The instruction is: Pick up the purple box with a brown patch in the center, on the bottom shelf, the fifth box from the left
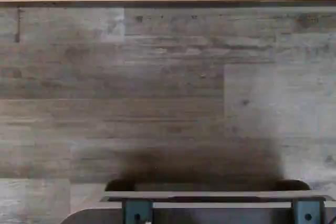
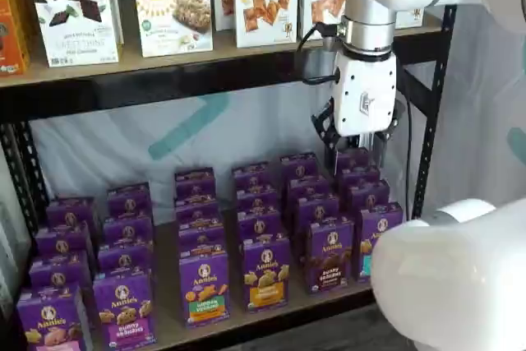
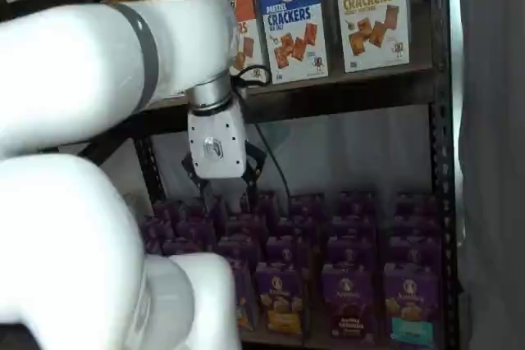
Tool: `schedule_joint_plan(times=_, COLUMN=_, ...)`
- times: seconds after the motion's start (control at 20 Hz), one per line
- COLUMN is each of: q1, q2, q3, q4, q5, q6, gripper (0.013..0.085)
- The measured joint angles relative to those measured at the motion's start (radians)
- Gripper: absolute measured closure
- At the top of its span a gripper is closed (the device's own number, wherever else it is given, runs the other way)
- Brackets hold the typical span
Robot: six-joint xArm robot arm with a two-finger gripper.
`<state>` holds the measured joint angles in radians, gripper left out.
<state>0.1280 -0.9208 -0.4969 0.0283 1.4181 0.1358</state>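
Purple box [image 2: 329, 253] stands at the front of the bottom shelf [image 2: 246, 318]; my gripper [image 2: 357, 147] hangs in front of the shelf, jaws open, empty.

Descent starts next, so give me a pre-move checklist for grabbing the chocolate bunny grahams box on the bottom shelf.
1. Purple box upright at the front of the bottom shelf: ok.
2. Gripper open and empty: ok.
3. Gripper down at the purple box: not ok, it hangs high, clear of every box.
4. Finger room beside the neighbouring boxes: cannot tell.
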Motion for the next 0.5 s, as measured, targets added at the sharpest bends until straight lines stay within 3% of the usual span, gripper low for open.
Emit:
schedule_joint_plan(times=0.15, q1=-0.005, q2=-0.043, q3=0.035, q4=0.008, q5=-0.059, q6=-0.007, gripper=0.0130)
schedule_joint_plan(times=0.5, q1=0.009, q2=-0.018, q3=0.030, q4=-0.004, q5=-0.051, q6=0.009, gripper=0.0130)
